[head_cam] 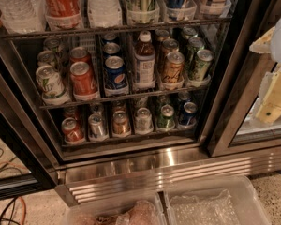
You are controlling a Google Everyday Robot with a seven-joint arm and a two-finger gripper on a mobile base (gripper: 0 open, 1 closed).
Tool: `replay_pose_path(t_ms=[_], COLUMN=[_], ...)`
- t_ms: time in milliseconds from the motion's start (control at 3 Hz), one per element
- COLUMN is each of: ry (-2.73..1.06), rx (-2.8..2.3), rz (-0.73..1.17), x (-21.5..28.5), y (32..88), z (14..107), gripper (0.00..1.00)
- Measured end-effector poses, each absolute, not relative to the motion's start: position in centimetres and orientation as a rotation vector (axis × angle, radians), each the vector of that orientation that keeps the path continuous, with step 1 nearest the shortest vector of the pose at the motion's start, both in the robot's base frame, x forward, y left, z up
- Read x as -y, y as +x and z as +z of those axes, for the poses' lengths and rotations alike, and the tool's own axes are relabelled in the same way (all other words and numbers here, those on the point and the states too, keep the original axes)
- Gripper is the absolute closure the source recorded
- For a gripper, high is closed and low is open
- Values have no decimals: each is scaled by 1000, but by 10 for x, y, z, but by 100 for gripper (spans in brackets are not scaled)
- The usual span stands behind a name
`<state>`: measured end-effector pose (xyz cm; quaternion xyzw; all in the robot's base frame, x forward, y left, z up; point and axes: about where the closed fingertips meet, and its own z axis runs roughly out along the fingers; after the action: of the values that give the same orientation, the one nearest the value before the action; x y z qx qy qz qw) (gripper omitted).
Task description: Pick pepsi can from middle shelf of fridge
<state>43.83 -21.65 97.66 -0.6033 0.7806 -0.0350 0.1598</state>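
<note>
The fridge (234, 69) stands open in front of me, with dark wire racks. On the middle shelf (122, 96) cans stand in rows in clear trays. The pepsi can (115, 74), dark blue with a silver top, is at the front of its row, between the red cola can (83, 79) and a bottle (144, 62). More blue cans stand behind it. My gripper (266, 78) hangs at the right edge of the camera view, outside the fridge in front of the right door frame. It is open, empty and well to the right of the pepsi can.
A rack of tall bottles (61, 3) is above and a lower rack of cans (122, 123) is below. Brown-orange cans (172, 68) and green cans (199, 64) stand to the right of the bottle. The ribbed steel base (178, 172) and clear plastic bins (215, 205) lie at the bottom.
</note>
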Motion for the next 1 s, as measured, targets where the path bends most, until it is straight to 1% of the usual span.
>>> replay_pose_path(t_ms=[333,667,1000], ry=[-1724,-1727,-1709], rx=[-2230,-2190,-2105], rz=[-100,-16,193], x=[216,211,205], y=[438,442,451], z=[977,971,950], gripper=[0,0,0])
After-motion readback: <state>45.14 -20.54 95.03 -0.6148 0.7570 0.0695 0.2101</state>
